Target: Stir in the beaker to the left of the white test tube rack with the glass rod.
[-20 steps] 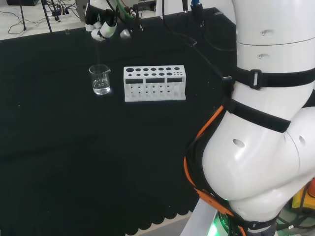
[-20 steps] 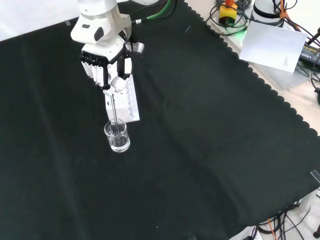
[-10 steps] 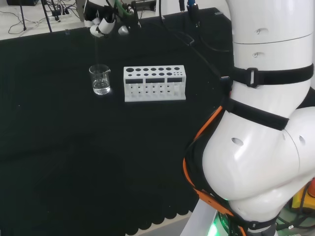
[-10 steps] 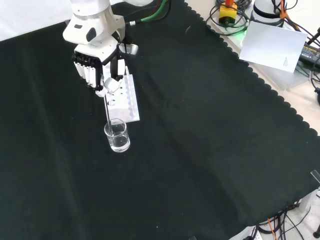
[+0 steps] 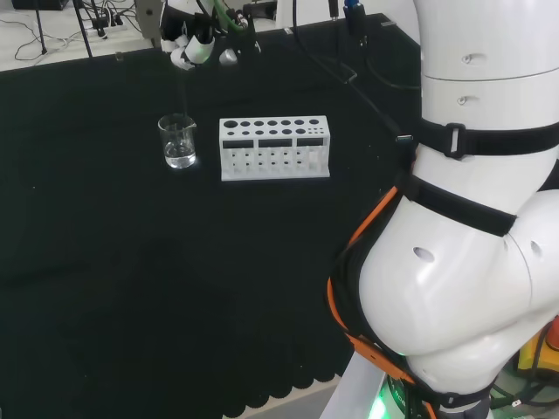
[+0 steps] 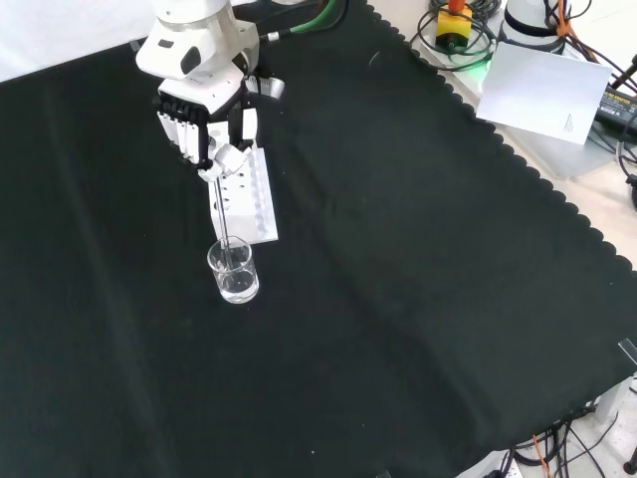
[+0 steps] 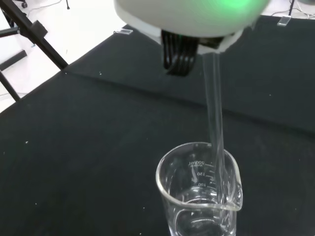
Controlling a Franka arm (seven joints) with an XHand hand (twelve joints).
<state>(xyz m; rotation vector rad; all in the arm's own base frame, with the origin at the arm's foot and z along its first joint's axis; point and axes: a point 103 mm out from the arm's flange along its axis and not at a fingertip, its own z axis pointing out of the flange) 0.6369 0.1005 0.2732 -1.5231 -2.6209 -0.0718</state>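
Holding: the hand (image 6: pixel 209 129) has its fingers curled round the upper end of the glass rod (image 6: pixel 227 219), pinching it so the rod hangs downward from the grasp.
Rod attitude: close to upright in the wrist view, which lets the lower end enter the vessel without striking the wall on the way down.
Rod tip: inside the beaker (image 6: pixel 233 271); the wrist view shows the shaft passing the rim near the spout side and reaching toward the liquid at the bottom.
Beaker position: on the black cloth (image 5: pixel 105 262), just left of the white test tube rack (image 5: pixel 274 147) in the head view, and in front of it in the front view.
Beaker contents: a shallow layer of clear liquid.
Hand height: well above the rim, so the fingers stay clear of the glass while the rod alone works.
Step in hand: judged to be stirring in progress.
Risk: a wide sweep could tap the wall and shift the unsupported beaker.
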